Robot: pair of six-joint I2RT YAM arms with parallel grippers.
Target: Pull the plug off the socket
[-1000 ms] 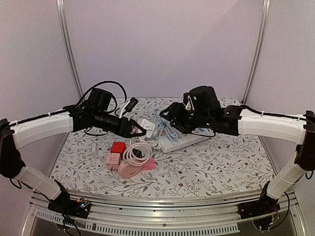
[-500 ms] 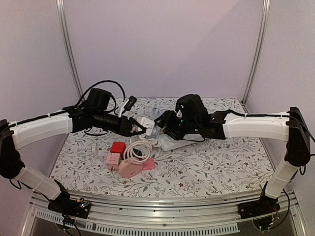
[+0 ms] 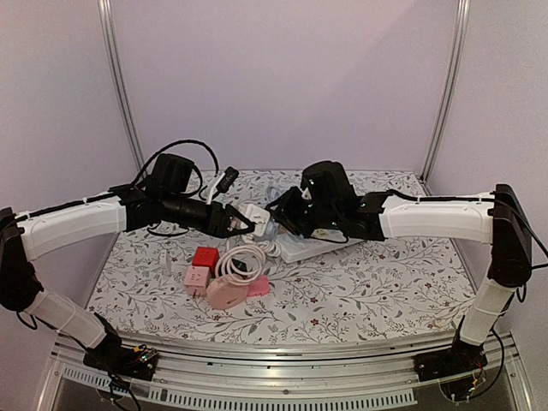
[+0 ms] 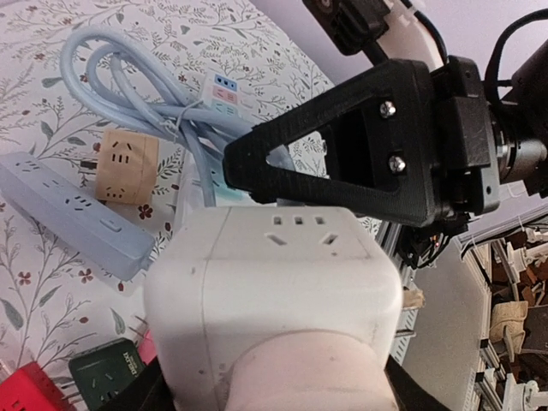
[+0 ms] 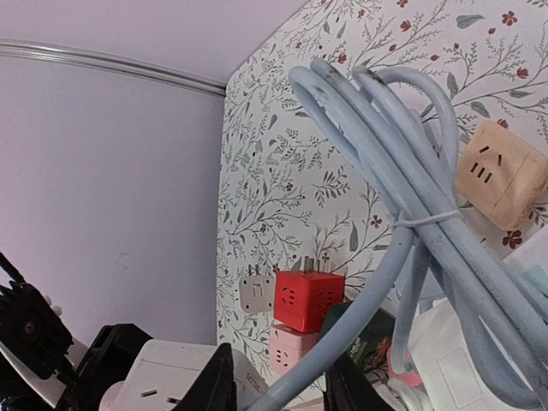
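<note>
My left gripper (image 3: 237, 224) is shut on a white cube socket (image 3: 255, 214), held above the table. In the left wrist view the cube (image 4: 274, 274) fills the lower middle of the frame, and a pale rounded plug body (image 4: 308, 377) sits on its near face between my dark fingers. My right gripper (image 3: 279, 210) is open just right of the cube. Its black finger (image 4: 342, 145) hangs right behind the cube. In the right wrist view a light blue cable (image 5: 368, 282) runs between my right fingertips (image 5: 218, 385). The cube's corner (image 5: 171, 377) shows at lower left.
A white power strip (image 3: 318, 248) and the blue cable bundle (image 3: 289, 229) lie under the right arm. A red cube (image 3: 205, 257), pink cubes (image 3: 197, 278) and a coiled white lead (image 3: 240, 264) lie in front. A beige cube (image 5: 501, 175) and a small white adaptor (image 5: 255, 295) lie nearby.
The right arm has swung left, bringing its gripper from over the power strip to right beside the white cube. The left gripper has held still with the cube.
</note>
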